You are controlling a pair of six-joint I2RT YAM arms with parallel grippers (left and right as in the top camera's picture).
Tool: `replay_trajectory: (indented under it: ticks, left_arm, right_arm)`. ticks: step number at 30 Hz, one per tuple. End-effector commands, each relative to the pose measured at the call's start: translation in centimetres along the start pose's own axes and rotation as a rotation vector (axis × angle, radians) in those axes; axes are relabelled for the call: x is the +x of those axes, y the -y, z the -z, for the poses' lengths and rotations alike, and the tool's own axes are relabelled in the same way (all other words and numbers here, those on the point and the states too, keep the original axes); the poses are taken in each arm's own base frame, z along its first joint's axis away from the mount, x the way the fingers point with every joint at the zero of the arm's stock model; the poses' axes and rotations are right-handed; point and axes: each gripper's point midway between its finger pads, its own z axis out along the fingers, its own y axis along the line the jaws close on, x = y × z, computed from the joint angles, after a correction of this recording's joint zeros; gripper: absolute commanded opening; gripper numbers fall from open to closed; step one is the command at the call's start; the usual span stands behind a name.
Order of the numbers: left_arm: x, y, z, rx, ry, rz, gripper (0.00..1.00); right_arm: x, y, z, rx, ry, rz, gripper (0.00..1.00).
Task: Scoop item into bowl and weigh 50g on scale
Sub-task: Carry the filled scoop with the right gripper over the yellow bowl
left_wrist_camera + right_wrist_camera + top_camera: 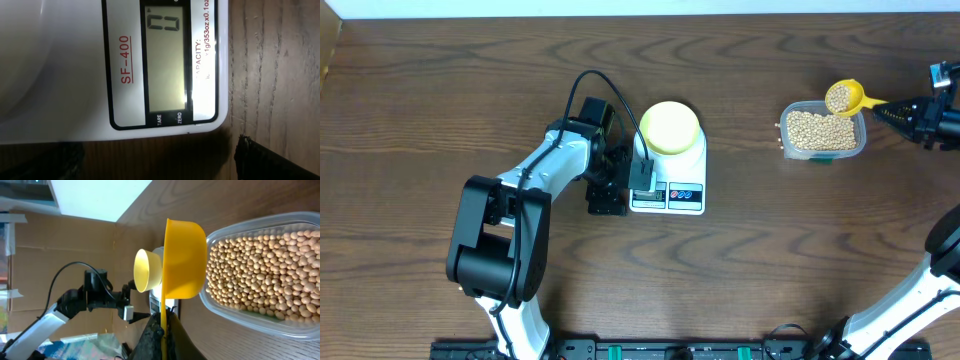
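Observation:
The white scale [667,185] stands mid-table with the pale yellow bowl [669,127] on its platform. My left gripper [620,190] is open beside the scale's display end. In the left wrist view the display [167,60] is in the upper middle of the frame, and one dark fingertip [260,160] shows at the lower right. At the far right, my right gripper [905,112] is shut on the handle of a yellow scoop [843,97] filled with beans, held above the clear tub's edge. The right wrist view shows the scoop [185,260] side-on, the beans [265,265] in the tub, and the bowl [147,270] beyond.
The clear plastic tub [861,143] of beans sits on the wooden table to the right of the scale. A black cable [590,80] loops over the left arm. The table's far edge runs along the top of the overhead view.

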Motion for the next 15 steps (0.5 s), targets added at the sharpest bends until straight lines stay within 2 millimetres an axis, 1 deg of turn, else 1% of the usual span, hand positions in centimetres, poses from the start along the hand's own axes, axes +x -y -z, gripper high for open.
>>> replay_trajectory:
  ticks: [1, 7, 15]
  left_arm:
    - [-0.3, 0.8, -0.7, 0.034, 0.015, -0.011, 0.98]
    - [-0.3, 0.8, -0.7, 0.034, 0.015, -0.011, 0.98]
    - [-0.3, 0.8, -0.7, 0.033, 0.016, -0.011, 0.98]
  right_arm:
    - [-0.4, -0.9, -0.1, -0.059, 0.028, 0.013, 0.01]
    - [-0.4, -2.1, -1.2, -0.101, 0.017, 0.015, 0.01]
    - [0.3, -4.0, -4.1, -0.145, -0.047, 0.033, 0.01]
